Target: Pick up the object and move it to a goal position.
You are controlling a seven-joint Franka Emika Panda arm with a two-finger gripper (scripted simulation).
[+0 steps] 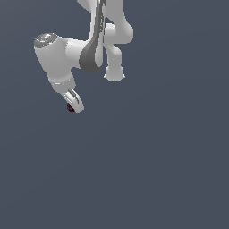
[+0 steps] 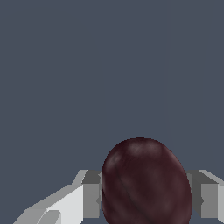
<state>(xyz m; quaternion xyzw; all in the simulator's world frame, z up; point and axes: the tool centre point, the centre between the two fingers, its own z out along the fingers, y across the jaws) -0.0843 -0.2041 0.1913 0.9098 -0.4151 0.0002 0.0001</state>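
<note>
The white tool (image 1: 74,106) is grasping the dark red lump (image 2: 146,181), which sits between its two fingers (image 2: 89,199) and touches both of them.

A plain, flat, dark slate-blue backdrop (image 1: 156,170) fills both views, evenly lit, with no visible seams or shadows.

The white, rounded arm (image 1: 58,56) has dark grey joint bands, a grey end cap, and pale angular fingers (image 2: 72,203).
</note>
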